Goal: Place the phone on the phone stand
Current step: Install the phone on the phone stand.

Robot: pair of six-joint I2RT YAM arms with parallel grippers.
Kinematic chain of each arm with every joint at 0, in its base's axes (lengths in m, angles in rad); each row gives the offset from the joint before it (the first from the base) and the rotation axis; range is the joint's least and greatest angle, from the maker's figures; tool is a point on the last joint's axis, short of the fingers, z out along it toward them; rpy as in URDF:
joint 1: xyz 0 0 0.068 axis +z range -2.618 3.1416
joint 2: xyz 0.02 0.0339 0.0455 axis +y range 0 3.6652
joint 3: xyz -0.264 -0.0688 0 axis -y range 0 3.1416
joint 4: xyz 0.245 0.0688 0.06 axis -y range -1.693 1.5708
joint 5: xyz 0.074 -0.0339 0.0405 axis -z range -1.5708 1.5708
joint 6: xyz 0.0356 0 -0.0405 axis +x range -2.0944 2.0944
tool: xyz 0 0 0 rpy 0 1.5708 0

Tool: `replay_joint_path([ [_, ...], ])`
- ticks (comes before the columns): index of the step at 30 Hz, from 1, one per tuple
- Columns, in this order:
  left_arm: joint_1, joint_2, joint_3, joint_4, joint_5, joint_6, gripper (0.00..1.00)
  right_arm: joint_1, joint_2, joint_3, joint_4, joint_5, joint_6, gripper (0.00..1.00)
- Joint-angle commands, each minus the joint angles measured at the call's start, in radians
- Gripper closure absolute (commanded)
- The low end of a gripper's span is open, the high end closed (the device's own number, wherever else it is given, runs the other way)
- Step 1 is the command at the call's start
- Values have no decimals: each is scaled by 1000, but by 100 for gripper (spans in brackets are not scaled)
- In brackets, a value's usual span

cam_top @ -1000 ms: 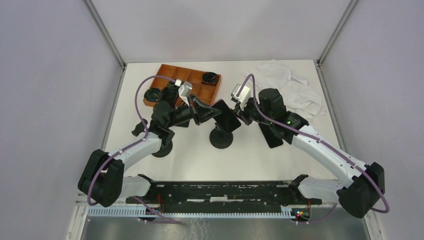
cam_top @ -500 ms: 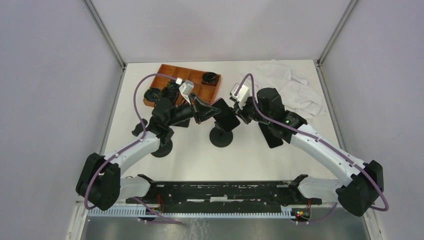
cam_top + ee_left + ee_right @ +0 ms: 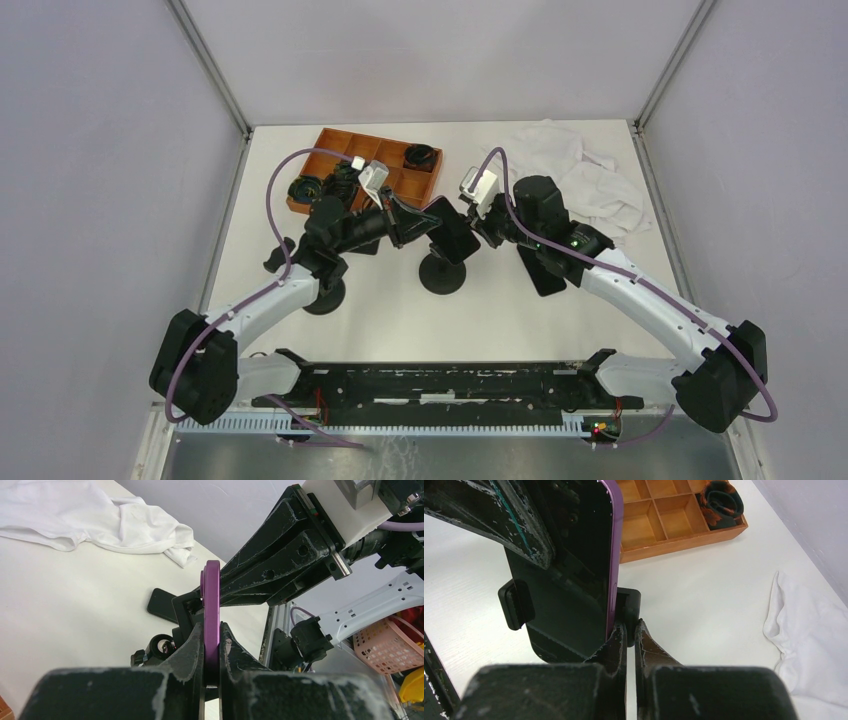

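Note:
The phone (image 3: 452, 232), dark-screened with a purple rim, stands on edge above the black phone stand's round base (image 3: 441, 278). My left gripper (image 3: 424, 226) is shut on it; in the left wrist view the purple edge (image 3: 212, 595) rises from between the fingertips of that gripper (image 3: 212, 630). In the right wrist view the phone (image 3: 569, 555) lies against the stand's cradle, between its side clamp arms (image 3: 515, 604). My right gripper (image 3: 630, 627) is shut, its tips at the right clamp arm (image 3: 628, 605). From above, the right gripper (image 3: 478, 226) meets the phone's right side.
A wooden compartment tray (image 3: 340, 150) with black round parts (image 3: 421, 155) sits at the back left. At the back right lies a crumpled white cloth (image 3: 590, 180). A dark flat slab (image 3: 545, 275) lies under the right arm. A black round base (image 3: 322, 298) sits under the left arm.
The left gripper has shifted the phone slightly away from the arm bases, and the right gripper has followed a little. Both grips are unchanged.

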Motion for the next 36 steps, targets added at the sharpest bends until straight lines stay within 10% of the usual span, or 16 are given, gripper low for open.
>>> replay_joint_path([
  [1,13,1,-6,-146,-117,89,98,-20,-14,50,11,130,-78,100],
  [36,-118,-45,79,-405,-434,146,98,4,13,78,8,190,-99,100],
])
